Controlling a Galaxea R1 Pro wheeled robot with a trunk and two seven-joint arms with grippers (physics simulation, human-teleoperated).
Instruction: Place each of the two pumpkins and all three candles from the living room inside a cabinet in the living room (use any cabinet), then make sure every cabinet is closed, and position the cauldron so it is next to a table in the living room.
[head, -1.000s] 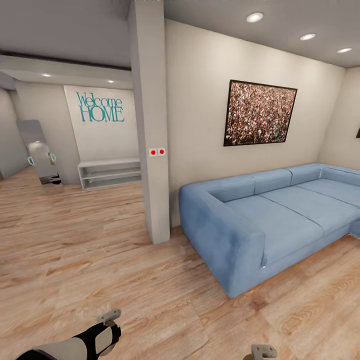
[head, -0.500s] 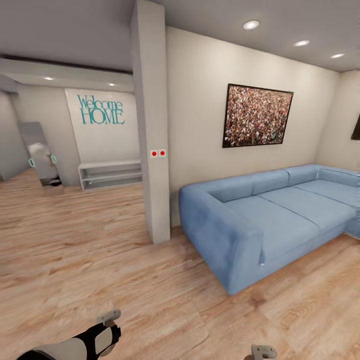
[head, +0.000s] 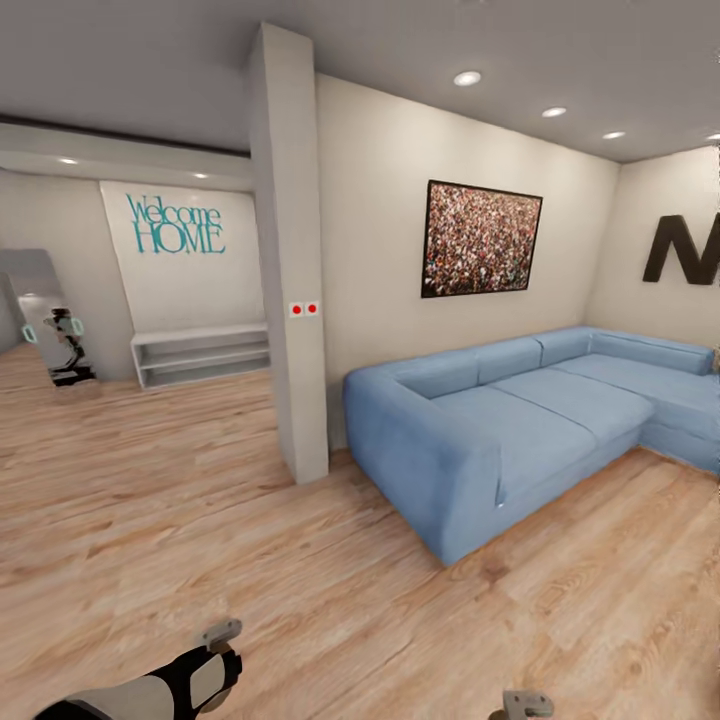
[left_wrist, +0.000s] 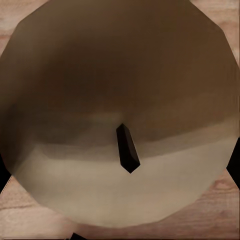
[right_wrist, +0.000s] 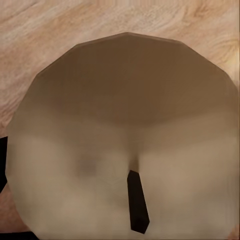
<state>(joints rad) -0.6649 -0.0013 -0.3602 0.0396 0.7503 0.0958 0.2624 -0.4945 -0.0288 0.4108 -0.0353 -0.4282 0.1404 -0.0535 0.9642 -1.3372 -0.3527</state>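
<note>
Beside the sofa (head: 500, 430), each gripper clutched a candle (left_wrist: 120, 125); a jolt while driving could've shaken one loose.

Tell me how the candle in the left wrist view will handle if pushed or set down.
The candle looks solid and waxy, so it is probably rigid, though a hard squeeze might dent it. Its round outline suggests it would roll if laid sideways. The flat top around the wick hints it stands steadily upright.
</note>
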